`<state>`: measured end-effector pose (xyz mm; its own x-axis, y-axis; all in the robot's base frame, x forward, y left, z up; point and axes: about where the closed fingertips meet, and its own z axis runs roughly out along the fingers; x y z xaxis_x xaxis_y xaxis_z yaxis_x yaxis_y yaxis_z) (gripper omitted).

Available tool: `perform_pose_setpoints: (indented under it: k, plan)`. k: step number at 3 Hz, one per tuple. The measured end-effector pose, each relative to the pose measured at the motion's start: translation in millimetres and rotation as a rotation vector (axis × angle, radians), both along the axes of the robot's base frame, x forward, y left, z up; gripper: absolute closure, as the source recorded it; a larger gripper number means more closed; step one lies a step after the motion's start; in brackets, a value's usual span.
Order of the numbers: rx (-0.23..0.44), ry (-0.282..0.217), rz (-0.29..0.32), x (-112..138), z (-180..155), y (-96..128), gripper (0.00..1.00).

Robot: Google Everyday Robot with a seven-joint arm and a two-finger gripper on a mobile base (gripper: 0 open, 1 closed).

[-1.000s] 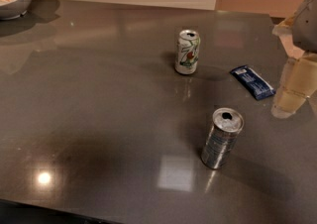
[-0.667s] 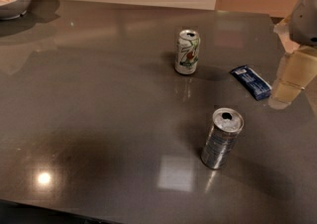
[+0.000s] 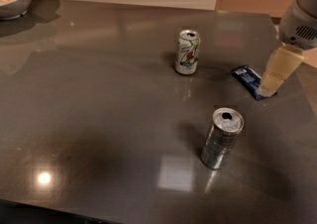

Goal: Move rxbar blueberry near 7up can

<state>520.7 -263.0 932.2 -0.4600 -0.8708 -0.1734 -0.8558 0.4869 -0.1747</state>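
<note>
The rxbar blueberry (image 3: pixel 249 80), a flat dark-blue wrapper with white print at its far end, lies on the dark table right of centre. The 7up can (image 3: pixel 187 52), white with green markings, stands upright about a can's height to the left of the bar. My gripper (image 3: pixel 268 89) comes down from the right edge of the view. Its cream tip is at the bar's near right end and covers that corner. I cannot tell whether it touches the bar.
A silver and blue can (image 3: pixel 222 138) stands upright in front of the bar, nearer the camera. A bowl of round orange fruit (image 3: pixel 11 9) sits at the far left corner. The table's far edge (image 3: pixel 148 6) runs along a pale wall.
My gripper has moved left and slightly away from the camera, from beside the bar to over its near right end. The bar and both cans have not moved.
</note>
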Motion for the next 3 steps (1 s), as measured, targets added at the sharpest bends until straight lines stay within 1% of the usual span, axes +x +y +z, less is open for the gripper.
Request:
perform_pose_setpoints:
  k: [2, 3]
  plan:
    - [0.009, 0.019, -0.205, 50, -49, -31, 0.00]
    - [0.011, 0.057, -0.292, 67, -77, -43, 0.00]
